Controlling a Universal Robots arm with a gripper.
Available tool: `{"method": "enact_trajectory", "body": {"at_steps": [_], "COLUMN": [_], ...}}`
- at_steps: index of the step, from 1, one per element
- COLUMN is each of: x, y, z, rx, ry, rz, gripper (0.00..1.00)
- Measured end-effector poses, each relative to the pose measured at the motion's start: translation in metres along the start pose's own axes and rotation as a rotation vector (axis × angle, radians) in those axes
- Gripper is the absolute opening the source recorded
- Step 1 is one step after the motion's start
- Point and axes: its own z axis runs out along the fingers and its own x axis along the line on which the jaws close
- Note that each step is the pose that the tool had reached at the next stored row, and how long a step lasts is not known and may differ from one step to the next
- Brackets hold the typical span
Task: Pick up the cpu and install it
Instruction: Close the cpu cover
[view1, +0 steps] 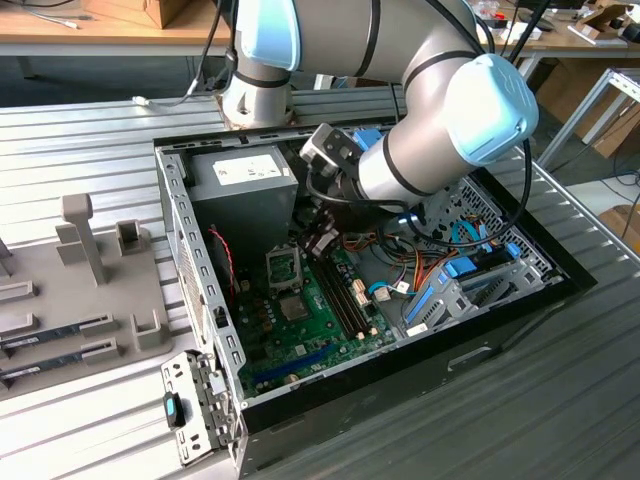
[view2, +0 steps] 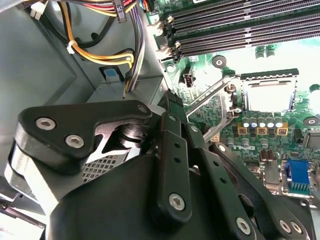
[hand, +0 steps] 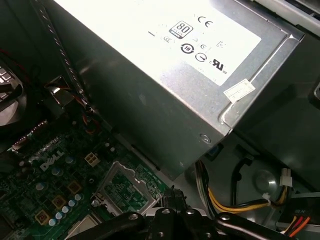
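We see the open computer case (view1: 520, 300) lying on the slatted metal worktop (view1: 90, 130), and the arm's tool (view1: 318, 243) is reaching down inside it. In both wrist views the tool's (view2: 167, 98) fingers (hand: 172, 194) are drawn together, and we cannot see anything between them.

Close beside the tool stands the grey power supply (hand: 150, 100). Its top carries a large white label (view1: 243, 171) with rows of dark certification marks, and there is a smaller white sticker (hand: 239, 90) near one corner. Yellow, orange and black wires (view2: 100, 52) run out beside it, next to the tool.

Below and ahead of the fingertips lies the green motherboard (view1: 300, 330), which has white lettering printed on it in the first wrist view. The long black memory slots (view2: 240, 30) run along the board to one side of the tool.

Just ahead of the fingertips is the square processor socket (view2: 270, 95), with its metal frame swung up open and a thin lever (view2: 210, 92) raised at an angle.

We cannot place the cpu with certainty. The socket's middle glares pale in the second wrist view. In the exterior view a small silver-grey square (view1: 293, 307) lies flat on the board, at the socket itself, just past the raised frame from the tool.
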Motion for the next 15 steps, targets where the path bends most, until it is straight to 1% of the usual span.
{"method": "enact_trajectory", "body": {"at_steps": [4,12,15], "x": [0.001,0.0009,0.0008], "y": [0.0023,0.0036,0.0042], "z": [-0.0025,-0.0052,-0.0064], "rx": [0.0005,0.0002,-0.0004], "ry": [0.0009,0.002,0.0016], "rz": [-0.003,-0.006,-0.007], "gripper": [0.11,0.11,0.11]}}
